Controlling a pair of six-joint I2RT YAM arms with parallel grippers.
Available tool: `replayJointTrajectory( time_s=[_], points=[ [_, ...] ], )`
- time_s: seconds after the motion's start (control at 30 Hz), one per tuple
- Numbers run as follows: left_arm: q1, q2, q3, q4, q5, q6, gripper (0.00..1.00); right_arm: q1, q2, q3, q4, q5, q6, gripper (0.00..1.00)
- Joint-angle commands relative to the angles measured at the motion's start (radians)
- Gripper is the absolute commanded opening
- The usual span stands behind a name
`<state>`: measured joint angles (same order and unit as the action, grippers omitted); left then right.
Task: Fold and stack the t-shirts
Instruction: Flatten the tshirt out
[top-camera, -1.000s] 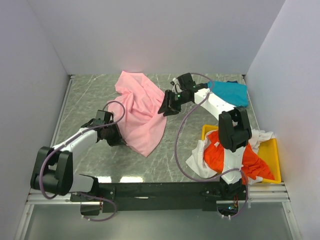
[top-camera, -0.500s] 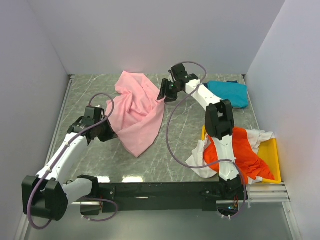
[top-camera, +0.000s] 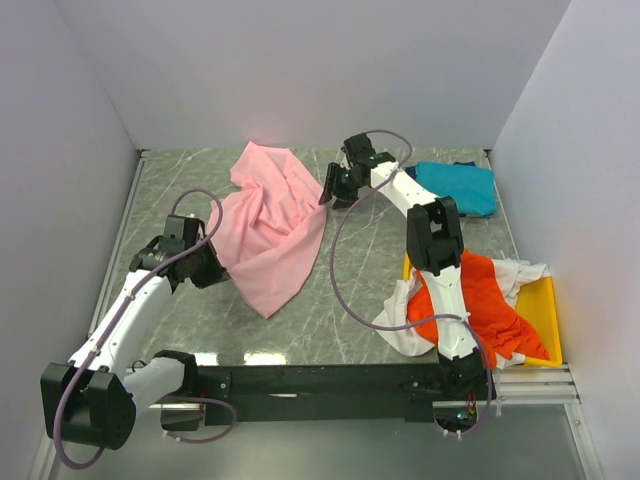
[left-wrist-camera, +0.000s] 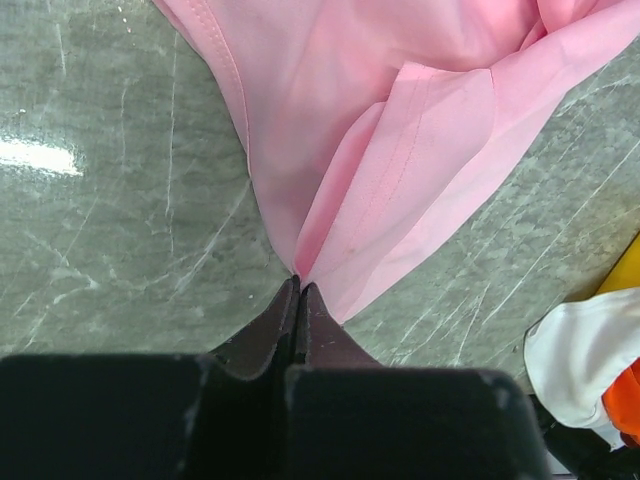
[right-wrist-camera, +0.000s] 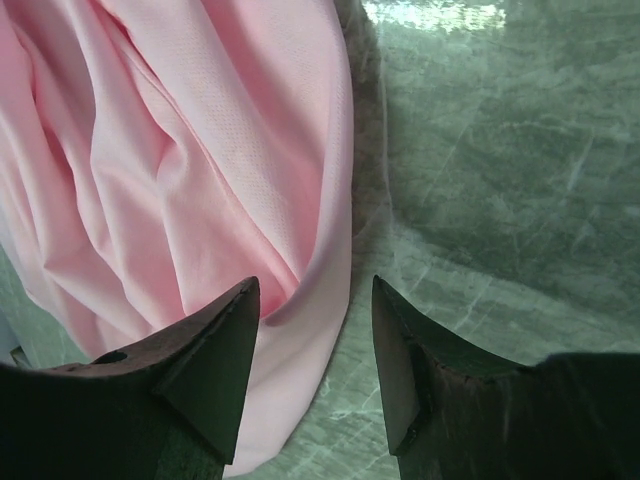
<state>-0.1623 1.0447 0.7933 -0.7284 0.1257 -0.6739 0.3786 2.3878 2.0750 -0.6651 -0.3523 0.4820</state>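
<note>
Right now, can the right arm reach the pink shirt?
Probably yes: the right gripper hangs open over the edge of the pink shirt, with nothing between; the left gripper pinches the opposite side.

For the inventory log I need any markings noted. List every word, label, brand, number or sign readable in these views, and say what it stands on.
None can be read in any view.
The pink t-shirt, teal t-shirt, orange-red t-shirt, white t-shirt, yellow tray, left arm and right arm show no visible print, tag or label.
</note>
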Motion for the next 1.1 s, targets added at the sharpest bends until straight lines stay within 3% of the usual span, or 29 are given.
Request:
replayJointTrajectory(
  time_s=[0.0, 0.07, 0.17, 0.2, 0.27, 0.3, 0.33, 0.5, 0.6, 0.7, 0.8, 0.87, 0.97, 1.0, 1.03, 1.07],
  points=[
    [0.006, -0.022, 0.041, -0.012, -0.02, 0.004, 0.0, -0.004, 0.033, 0.046, 0.055, -0.045, 0.009, 0.56],
    [0.007, -0.02, 0.043, -0.014, -0.023, 0.005, 0.0, -0.004, 0.053, 0.08, 0.041, -0.065, 0.012, 0.56],
    [0.009, -0.026, 0.043, -0.006, -0.032, 0.007, 0.0, -0.003, 0.094, 0.12, 0.029, -0.124, 0.036, 0.47],
    [0.01, -0.026, 0.046, 0.0, -0.035, 0.008, 0.0, -0.004, 0.105, 0.122, 0.032, -0.146, 0.047, 0.36],
    [0.024, -0.011, 0.066, 0.015, -0.057, 0.026, 0.0, -0.003, 0.105, 0.114, 0.05, -0.184, 0.072, 0.23],
    [0.044, 0.0, 0.079, 0.02, -0.07, 0.052, 0.01, -0.003, 0.09, 0.105, 0.056, -0.2, 0.076, 0.05],
    [0.059, 0.036, 0.118, 0.024, -0.099, 0.066, 0.0, -0.004, 0.076, 0.094, 0.064, -0.197, 0.079, 0.0],
    [0.196, 0.193, 0.358, 0.046, -0.187, 0.19, 0.0, -0.04, -0.061, 0.079, 0.032, -0.162, 0.061, 0.0],
    [0.217, 0.319, 0.62, 0.052, -0.268, 0.255, 0.0, -0.056, -0.157, 0.121, -0.025, -0.162, 0.035, 0.0],
    [0.236, 0.438, 0.995, 0.041, -0.362, 0.292, 0.0, -0.053, -0.278, 0.165, -0.074, -0.131, -0.002, 0.0],
    [0.248, 0.495, 1.159, 0.072, -0.445, 0.29, 0.0, -0.043, -0.448, 0.1, -0.067, -0.087, -0.02, 0.0],
    [0.25, 0.441, 1.118, 0.183, -0.465, 0.284, 0.0, -0.009, -0.591, -0.028, -0.038, -0.036, -0.057, 0.0],
    [0.25, 0.252, 0.805, 0.429, -0.43, 0.254, 0.01, 0.072, -0.749, -0.264, -0.018, 0.041, -0.109, 0.01],
    [0.25, 0.153, 0.624, 0.472, -0.426, 0.229, 0.0, 0.097, -0.781, -0.333, -0.014, 0.058, -0.12, 0.07],
    [0.25, 0.106, 0.542, 0.521, -0.434, 0.214, 0.0, 0.117, -0.808, -0.481, -0.007, 0.071, -0.125, 0.17],
    [0.25, 0.065, 0.465, 0.527, -0.442, 0.198, 0.0, 0.147, -0.846, -0.56, -0.007, 0.079, -0.122, 0.21]
  ],
)
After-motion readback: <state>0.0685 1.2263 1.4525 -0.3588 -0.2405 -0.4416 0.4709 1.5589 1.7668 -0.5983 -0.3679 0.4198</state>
